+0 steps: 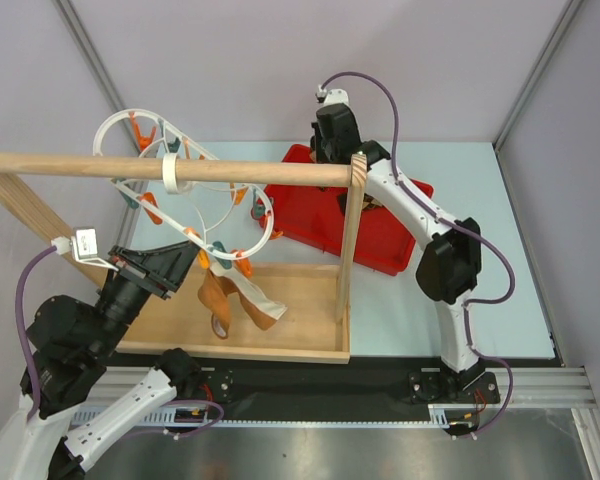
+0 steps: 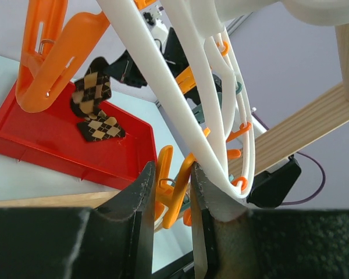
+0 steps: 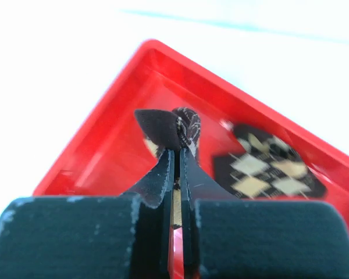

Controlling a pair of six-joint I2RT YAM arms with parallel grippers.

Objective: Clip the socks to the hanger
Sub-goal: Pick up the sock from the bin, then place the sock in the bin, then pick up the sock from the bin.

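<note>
The white wavy hanger (image 1: 215, 215) hangs by its loop from a wooden rod; its ring also shows in the left wrist view (image 2: 163, 87). My left gripper (image 2: 171, 174) is shut on an orange clip peg (image 2: 177, 189) at the hanger's lower rim, with a finger on each handle. In the top view it sits at the ring's near edge (image 1: 195, 262). My right gripper (image 3: 178, 154) is shut on an argyle sock (image 3: 174, 125) and holds it just above the red tray (image 3: 104, 133). A second argyle sock (image 3: 267, 168) lies flat in the tray.
The wooden rod (image 1: 260, 172) rests on an upright post (image 1: 352, 240) set in a wooden base board (image 1: 300, 325). Tan and cream fabric (image 1: 235, 300) hangs below the pegs over the board. The red tray (image 1: 400, 250) stands behind the post.
</note>
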